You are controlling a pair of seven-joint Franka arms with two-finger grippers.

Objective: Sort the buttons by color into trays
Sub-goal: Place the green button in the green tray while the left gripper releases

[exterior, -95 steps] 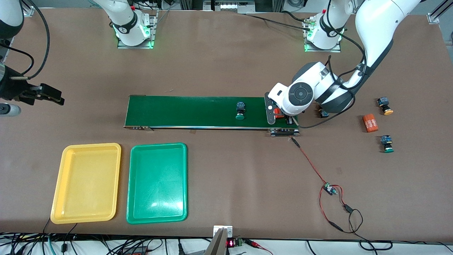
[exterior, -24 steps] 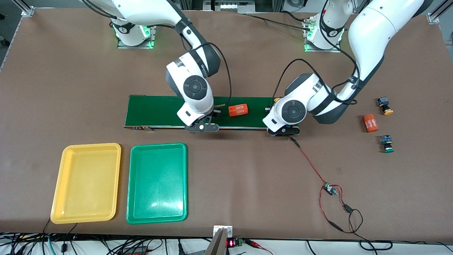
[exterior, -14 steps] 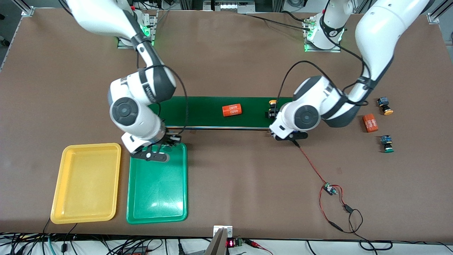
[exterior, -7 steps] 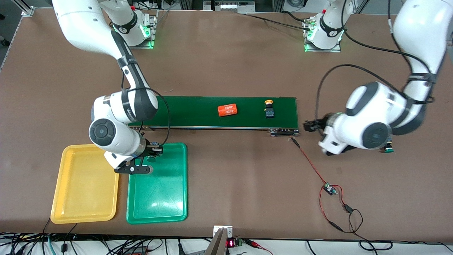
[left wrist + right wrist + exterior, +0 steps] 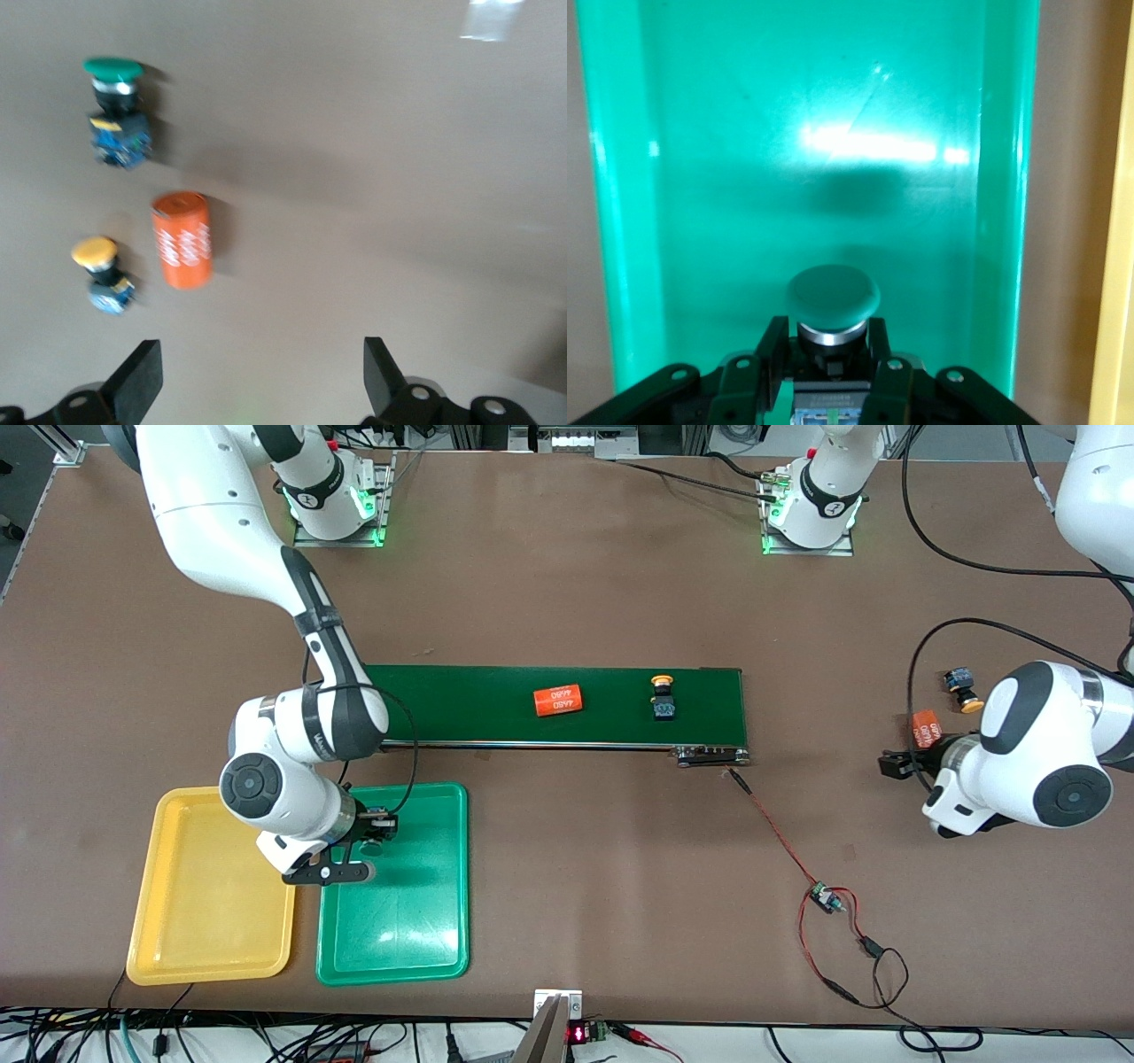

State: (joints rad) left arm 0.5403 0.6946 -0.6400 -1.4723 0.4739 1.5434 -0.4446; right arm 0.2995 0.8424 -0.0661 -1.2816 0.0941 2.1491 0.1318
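Front view: right gripper [image 5: 365, 840] hangs over the green tray [image 5: 416, 948], at the tray's end nearest the belt, fingers clamped on a green-capped button [image 5: 833, 305]; the right wrist view shows the cap pointing out over the tray floor, clear of it. Yellow tray [image 5: 195, 948] lies just beside the green one, toward the right arm's end of the table, with nothing seen in it. On the dark green belt [image 5: 496, 691] sit an orange cylinder [image 5: 557, 701] and, toward the left arm's end, a yellow-capped button [image 5: 663, 695] lying on its side, the two well apart. Left gripper [image 5: 257, 385] is up over bare table toward the left arm's end, off the end of the belt, jaws spread wide and holding nothing. Left wrist view shows three items on the table below it: a second green-capped button [image 5: 116, 111], a second orange cylinder [image 5: 182, 240] and a second yellow-capped button [image 5: 102, 273], the cylinder between the two buttons and touching neither. In the front view that green button is hidden by the left arm. A red wire [image 5: 797, 868] with a small board trails from the belt's end toward the front camera.
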